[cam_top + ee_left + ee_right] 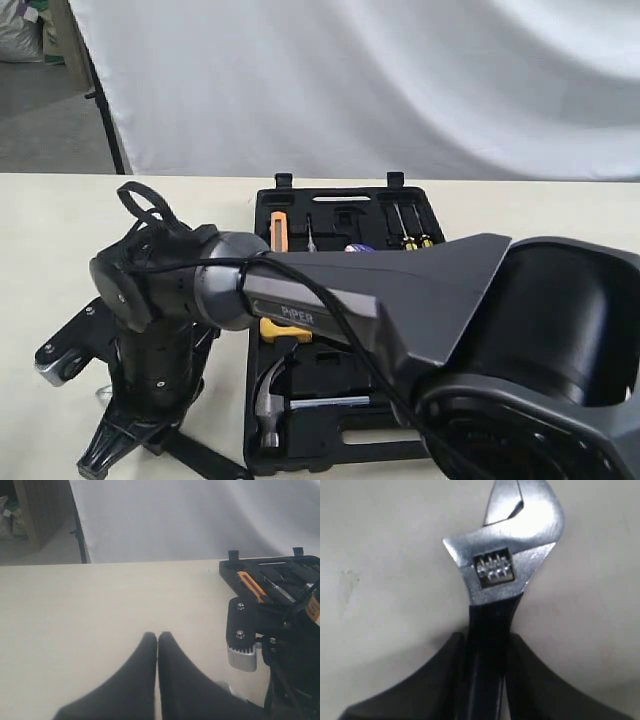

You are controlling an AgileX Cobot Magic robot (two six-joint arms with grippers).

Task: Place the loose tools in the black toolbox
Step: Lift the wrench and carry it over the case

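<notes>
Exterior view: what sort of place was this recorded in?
Probably a staged indoor test bench: a pale table, a white sheet hung behind it, grey floor beyond, and an open toolbox laid out on the table.

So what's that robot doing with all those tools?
It is tidying tools into the black toolbox. Its right arm reaches across to the table beside the box, and the right fingers are squeezed shut on the black handle of the silver wrench, which is not in the box yet. The hammer already lies in the toolbox. The left fingers are closed and empty, over bare table.
</notes>
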